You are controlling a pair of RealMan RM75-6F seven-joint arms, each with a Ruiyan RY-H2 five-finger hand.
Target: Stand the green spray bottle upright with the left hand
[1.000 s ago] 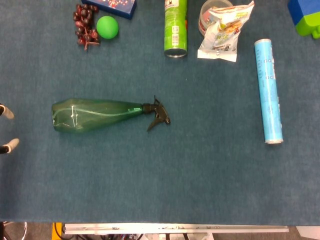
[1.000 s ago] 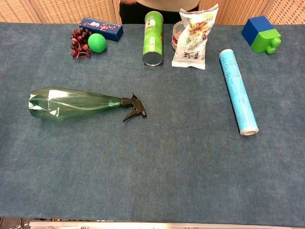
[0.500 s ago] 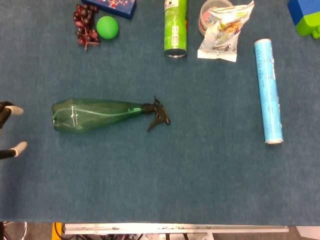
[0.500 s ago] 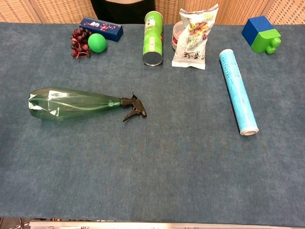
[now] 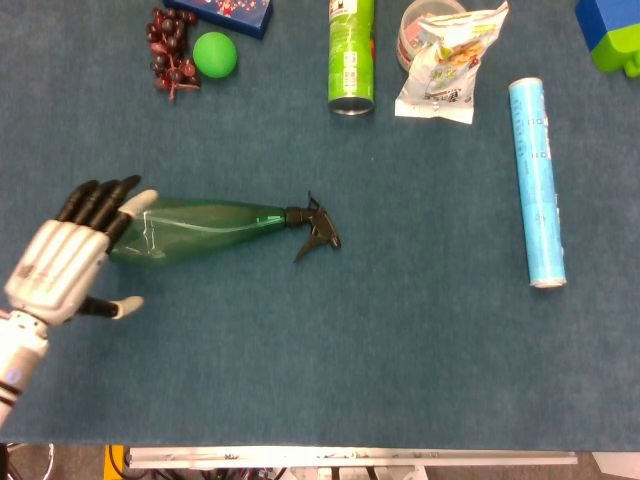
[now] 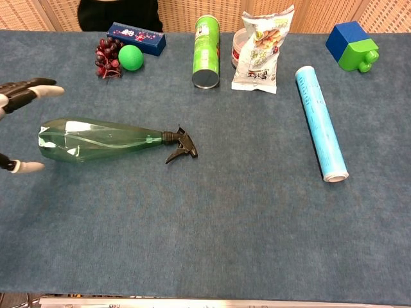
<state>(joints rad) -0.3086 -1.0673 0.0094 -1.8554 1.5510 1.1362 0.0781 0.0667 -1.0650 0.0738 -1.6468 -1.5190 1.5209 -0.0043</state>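
The table [image 6: 225, 224] wears a matt, slightly fuzzy blue cloth. The green spray bottle [image 6: 96, 139] is clear, glossy plastic with a matt black nozzle. The left hand [image 5: 60, 265] has a smooth pale shell and dark fingers. At right, the blue roll [image 6: 320, 122] looks shiny, film-wrapped.

Spray bottle [image 5: 200, 229]: translucent green body; black trigger head
Left hand [image 5: 62, 264]: silver-white back; black fingers; pale tips
Table [image 5: 320, 360]: dark blue cloth
Ball [image 5: 214, 54]: bright green
Grapes [image 5: 170, 48]: dark red
Roll [image 5: 536, 181]: light blue
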